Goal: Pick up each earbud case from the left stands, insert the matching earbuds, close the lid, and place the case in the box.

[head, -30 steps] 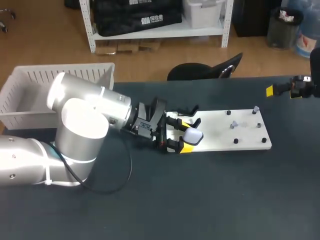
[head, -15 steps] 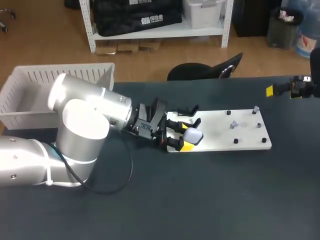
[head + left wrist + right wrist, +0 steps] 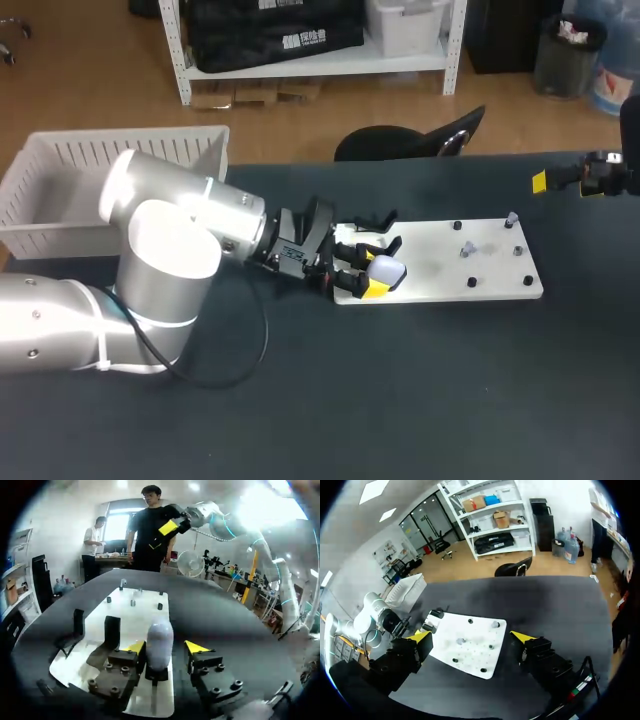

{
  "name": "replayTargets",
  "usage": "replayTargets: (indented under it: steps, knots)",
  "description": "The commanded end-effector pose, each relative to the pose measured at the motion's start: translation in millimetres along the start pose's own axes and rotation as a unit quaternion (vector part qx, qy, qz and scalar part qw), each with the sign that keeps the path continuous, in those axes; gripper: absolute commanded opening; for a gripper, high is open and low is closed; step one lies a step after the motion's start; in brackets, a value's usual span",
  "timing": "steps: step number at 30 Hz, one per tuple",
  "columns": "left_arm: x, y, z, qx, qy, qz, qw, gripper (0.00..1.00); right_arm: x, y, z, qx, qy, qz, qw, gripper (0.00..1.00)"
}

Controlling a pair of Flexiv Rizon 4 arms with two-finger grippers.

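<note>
Because the case has to come off its stand before anything can go into it, my left arm [image 3: 170, 260] is lying low across the dark worktop [image 3: 420, 400] with its wrist pointing at the near end of the white board [image 3: 490, 270], so that its fingers are meeting the stand level rather than from above. The white slatted box [image 3: 60, 190], where the closed case is meant to end up, is sitting behind that arm at the worktop's far left corner, well apart from the board. The arm's own bulk is lying between the two, so I judge the carry will be calling for a lift and a swing back. The right gripper [image 3: 471, 636] is hanging above the worktop's right edge, its fingers spread wide with nothing in them, clear of the left arm's work. The left gripper [image 3: 166, 648] is straddling the white earbud case [image 3: 159, 639], which is standing upright on a black stand. One finger is sitting against the case while the other is showing a gap, so the fingers are parted and not yet clamping it. Two empty black stands [image 3: 112, 630] are standing just beside the gripper, close enough to snag a finger on the way out. Small dark pegs [image 3: 472, 283] are dotting the board's far end, and whether any is carrying earbuds is too small to tell.
</note>
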State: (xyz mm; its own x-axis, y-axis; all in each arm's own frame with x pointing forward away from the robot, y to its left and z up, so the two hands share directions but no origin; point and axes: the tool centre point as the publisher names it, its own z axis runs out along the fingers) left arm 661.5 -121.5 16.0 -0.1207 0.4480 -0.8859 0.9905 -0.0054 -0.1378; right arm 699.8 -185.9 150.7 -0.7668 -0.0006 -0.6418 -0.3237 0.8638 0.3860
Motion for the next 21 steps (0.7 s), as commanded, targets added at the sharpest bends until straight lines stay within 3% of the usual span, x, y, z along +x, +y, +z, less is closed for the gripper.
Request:
replayTargets:
  steps: [1,7,21]
  knots:
    - [-0.2,2.6,1.4,0.002,0.001,0.001,1.0,0.44,0.0,-0.2,0.2,0.0,0.0,0.0,1.0,1.0]
    - [-0.6,2.4,1.2,-0.002,0.001,0.003,1.0,0.4,0.0,-0.2,0.2,0.0,0.0,0.0,1.0,1.0]
    - [2.7,4.6,0.9,-0.01,-0.003,-0.001,1.0,0.4,0.0,-0.2,0.2,0.0,0.0,0.0,1.0,1.0]
